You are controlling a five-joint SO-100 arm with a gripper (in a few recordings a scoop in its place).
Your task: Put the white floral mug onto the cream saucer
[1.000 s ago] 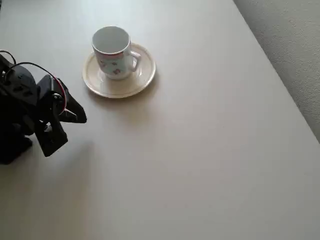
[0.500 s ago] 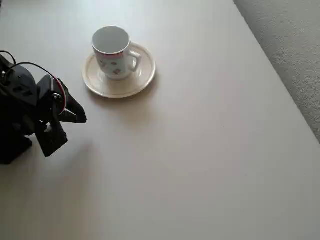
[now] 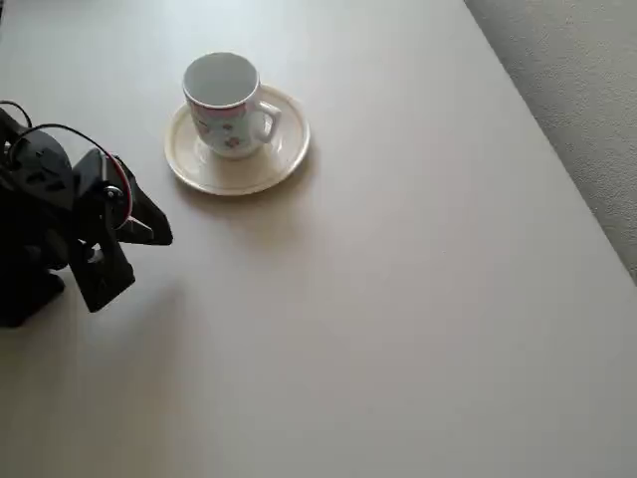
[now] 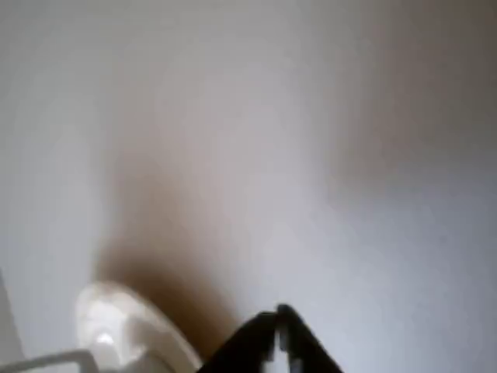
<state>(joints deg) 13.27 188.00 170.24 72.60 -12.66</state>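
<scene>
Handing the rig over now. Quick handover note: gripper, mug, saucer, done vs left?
Gripper: shut, empty, parked at the left of the overhead view, apart from the crockery.
White floral mug: upright on the cream saucer, toward its upper left part, handle to the right in the overhead view.
Table: nothing else on it.
Done: mug is on the saucer and released.
Left: nothing visible; perhaps confirm the arm is at rest.
</scene>
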